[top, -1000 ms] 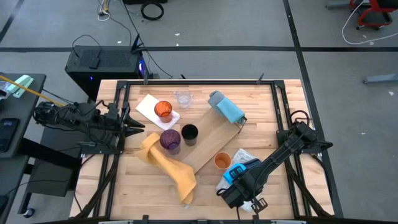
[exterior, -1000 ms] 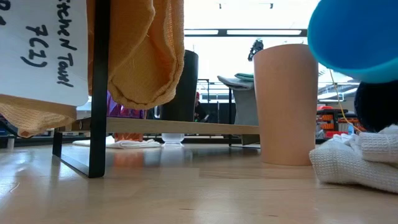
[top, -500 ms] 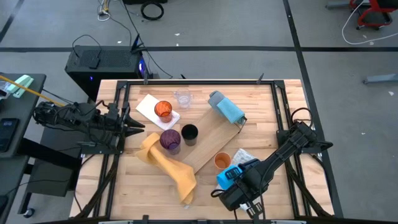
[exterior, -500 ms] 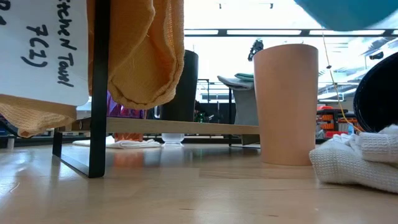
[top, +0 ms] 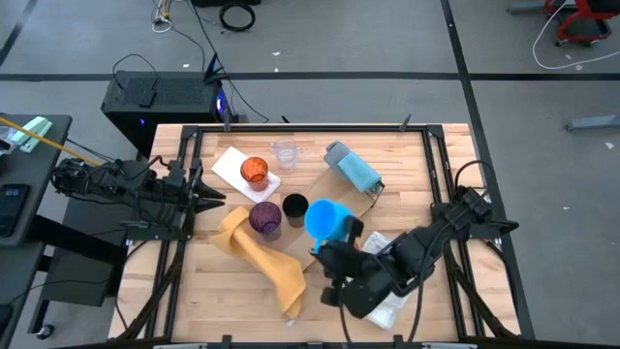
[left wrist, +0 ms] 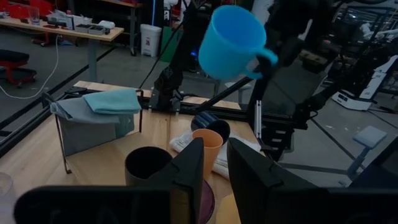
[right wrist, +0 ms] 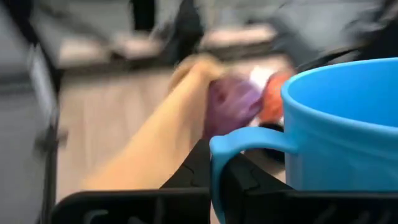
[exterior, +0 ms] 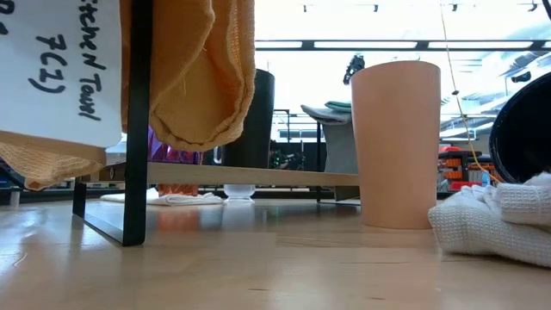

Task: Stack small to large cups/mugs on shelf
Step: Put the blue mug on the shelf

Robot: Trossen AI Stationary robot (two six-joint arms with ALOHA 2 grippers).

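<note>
Right gripper (top: 341,254): fingers pressed together on the handle of a bright blue plastic mug (top: 326,220), held aloft above the level wooden shelf board (top: 334,199); in the right wrist view the handle sits between the dark fingers.
Left gripper (top: 215,198): waiting at the table's left edge, fingers narrowly spread, nothing between them.
Black cup (top: 294,206): upright, just left of the blue mug.
Purple translucent cup (top: 264,217): beside the black cup, touching the mustard-yellow towel (top: 263,260).
Orange tumbler (exterior: 397,142): upright on the wooden table (exterior: 258,267), beside a white knitted cloth (exterior: 499,220).
Red-tinted cup (top: 254,172): on a white napkin (top: 231,164).
Clear glass (top: 284,152): near the table's far edge.
Dark navy mug (left wrist: 210,123): behind the orange tumbler.
Blue-grey folded cloth (top: 354,169): draped over the shelf's far end.
</note>
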